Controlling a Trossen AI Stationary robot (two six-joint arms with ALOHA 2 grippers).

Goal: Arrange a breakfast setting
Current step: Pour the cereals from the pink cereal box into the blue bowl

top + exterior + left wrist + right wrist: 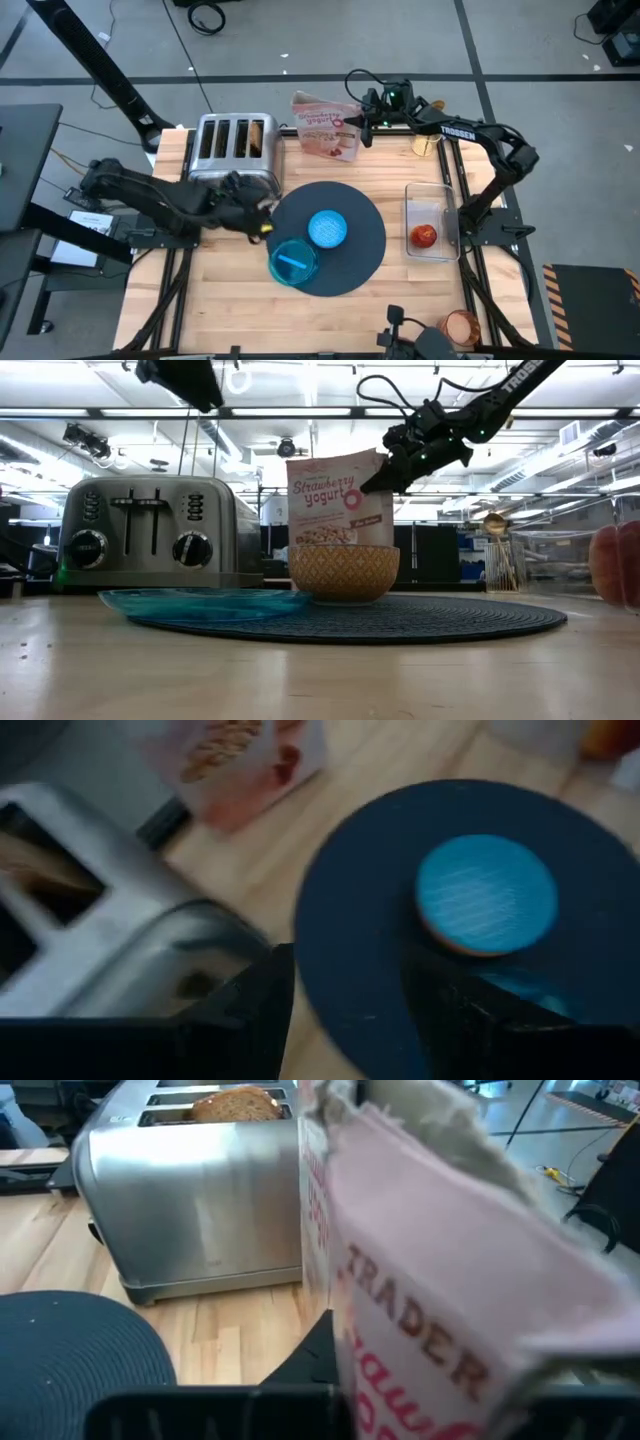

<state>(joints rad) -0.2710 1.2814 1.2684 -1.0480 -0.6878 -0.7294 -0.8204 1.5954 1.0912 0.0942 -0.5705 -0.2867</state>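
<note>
The round dark mat lies mid-table. The blue bowl stands on it, and the teal plate rests on its near left edge. A toast slice sticks up from a slot of the toaster. The red fruit lies in a clear container. The amber cup is at the near right edge. A gold spoon stands at the far right. My left gripper is open and empty between the toaster and the mat. My right gripper is at a pink yogurt bag. My right gripper holds the pink bag at its upper right corner, coming level from the table's right side. One dark finger lies against the bag's printed face; the bag hides the other. The bag stands upright, and the bowl hides its foot in the low view.
The toaster stands at the far left, close to my left gripper. The clear container sits right of the mat. Bare wood shows at the near left and between the mat and the container.
</note>
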